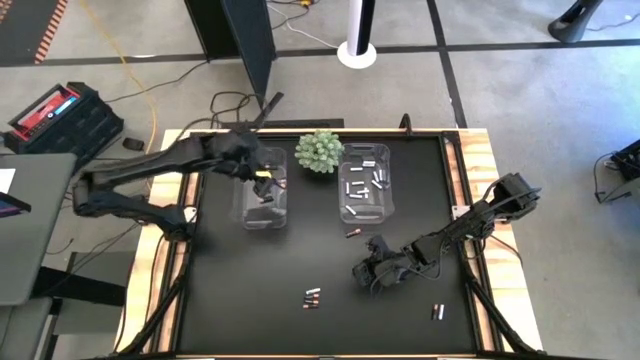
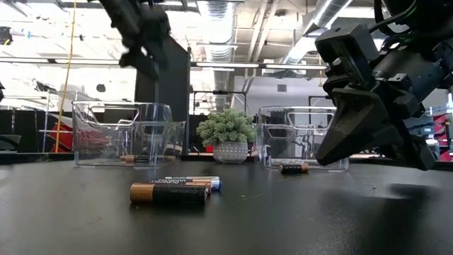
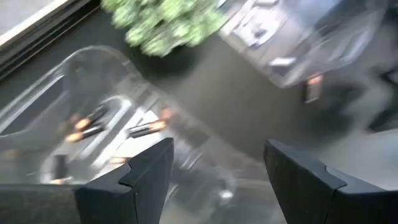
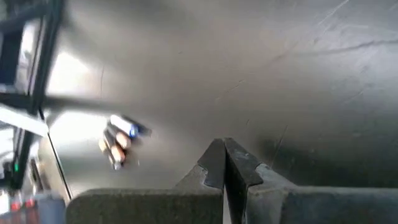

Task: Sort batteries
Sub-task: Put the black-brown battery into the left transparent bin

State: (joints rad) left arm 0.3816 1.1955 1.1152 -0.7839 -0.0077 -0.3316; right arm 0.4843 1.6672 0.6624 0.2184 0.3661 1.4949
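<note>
Left end effector (image 1: 262, 178) released, empty, over the upper-left clear bin (image 1: 262, 215) of dark batteries (image 3: 146, 129), likely after a drop. Right end effector (image 1: 368, 274) clenched empty, low on bench (image 1: 250, 300), near loose batteries (image 1: 312, 297) lower centre.

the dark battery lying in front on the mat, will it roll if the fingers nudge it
Probably: the dark battery is a smooth cylinder lying on its side on the flat mat. The pale battery right behind may block it. It looks rigid, so it should not bend.

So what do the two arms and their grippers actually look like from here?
Both arms are dark, near-black jointed links with chunky housings. The left gripper has two broad, flat-faced, angular dark fingers. The right gripper has matching dark fingers that taper to points. A yellow marking shows on the left one; dark cabling loops along the right arm.
</note>
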